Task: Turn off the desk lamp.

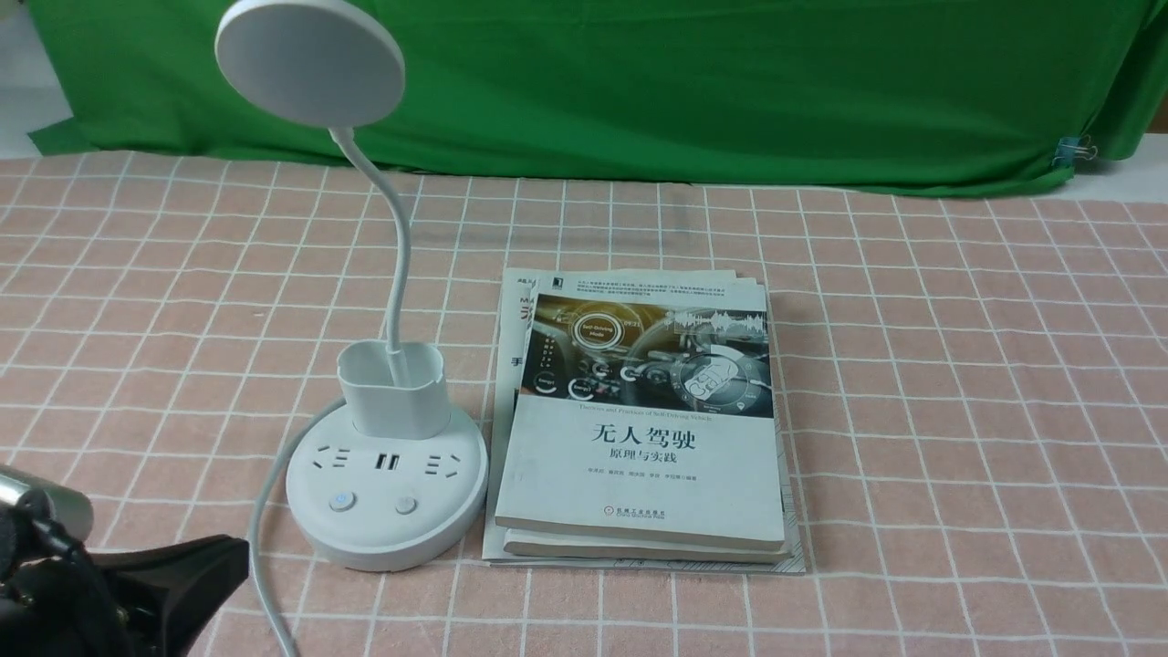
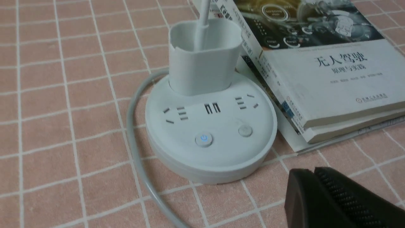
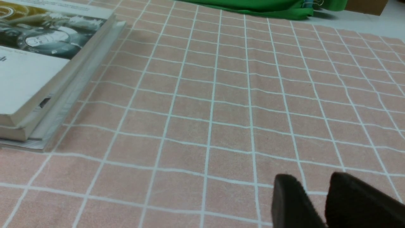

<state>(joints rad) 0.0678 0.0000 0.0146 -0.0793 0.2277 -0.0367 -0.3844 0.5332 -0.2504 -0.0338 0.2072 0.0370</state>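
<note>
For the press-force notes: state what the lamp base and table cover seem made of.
Lamp base: likely matte white plastic; smooth moulded rim, no glare. Table cover: apparently woven cloth, pink with white grid; slight ripples and fuzzy texture.

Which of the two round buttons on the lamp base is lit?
The button on the robot's left: it shows a glowing blue power symbol. The right button is plain and unlit.

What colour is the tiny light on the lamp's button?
Blue. It glows on one button of the desk lamp, clearest in the left wrist view.
</note>
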